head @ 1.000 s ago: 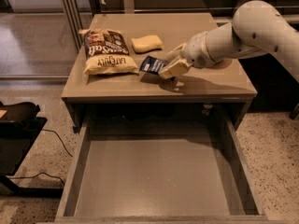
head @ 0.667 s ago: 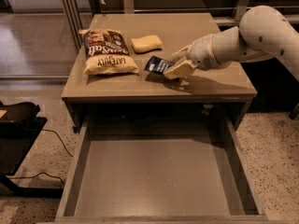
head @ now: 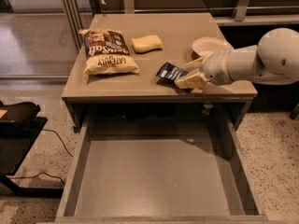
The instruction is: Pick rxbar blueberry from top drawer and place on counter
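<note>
End effector (head: pixel 190 73): at the tip of the white arm that reaches in from the right, low over the front right part of the desk (head: pixel 187 29), aimed left.
Grip: cannot tell whether it clamps the bar or has let go; its tip touches the bar's right end.
Bar (head: pixel 169 72): on the desk top, near the front edge, right of centre, out of the drawer.
Bar from end effector: directly left of it, in line with the arm's reach.
Bar long axis: roughly left to right, close to parallel with the desk's front edge, a little slanted; the free end points left toward the chip bag (head: pixel 108 52).
Bar lie: looks flat or nearly so; a slight tilt cannot be ruled out.
Neighbours: bowl (head: pixel 210 45) just behind the end effector, sponge (head: pixel 146 44) behind and left of the bar, chip bag well apart to the left.
Drawer (head: pixel 154 171): pulled open below the desk, nothing seen in it.
Judgement: placing looks nearly done; a release and a withdrawal to the right, along the bar's axis, should avoid dragging it.
</note>
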You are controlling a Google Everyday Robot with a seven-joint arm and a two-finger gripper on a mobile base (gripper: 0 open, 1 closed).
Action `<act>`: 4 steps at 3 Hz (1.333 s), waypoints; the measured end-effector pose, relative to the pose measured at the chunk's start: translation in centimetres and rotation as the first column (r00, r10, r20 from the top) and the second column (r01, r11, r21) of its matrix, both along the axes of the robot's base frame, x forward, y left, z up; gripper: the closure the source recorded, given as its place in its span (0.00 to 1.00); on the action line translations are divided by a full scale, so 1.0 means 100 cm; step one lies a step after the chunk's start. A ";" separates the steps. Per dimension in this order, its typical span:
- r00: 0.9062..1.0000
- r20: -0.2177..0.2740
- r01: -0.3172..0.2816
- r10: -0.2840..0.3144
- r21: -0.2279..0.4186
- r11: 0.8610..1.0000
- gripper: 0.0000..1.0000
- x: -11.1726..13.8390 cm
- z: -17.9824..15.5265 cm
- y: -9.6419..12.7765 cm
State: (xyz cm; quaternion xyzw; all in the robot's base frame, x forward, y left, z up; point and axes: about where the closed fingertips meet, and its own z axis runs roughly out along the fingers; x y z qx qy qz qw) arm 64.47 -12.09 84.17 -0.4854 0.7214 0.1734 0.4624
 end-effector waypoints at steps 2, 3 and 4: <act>0.996 0.005 0.092 -0.092 0.034 0.995 0.81 -0.013 -0.006 -0.001; 0.996 0.005 0.091 -0.092 0.034 0.995 0.58 -0.013 -0.006 -0.001; 0.996 0.005 0.091 -0.092 0.034 0.995 0.35 -0.013 -0.006 -0.001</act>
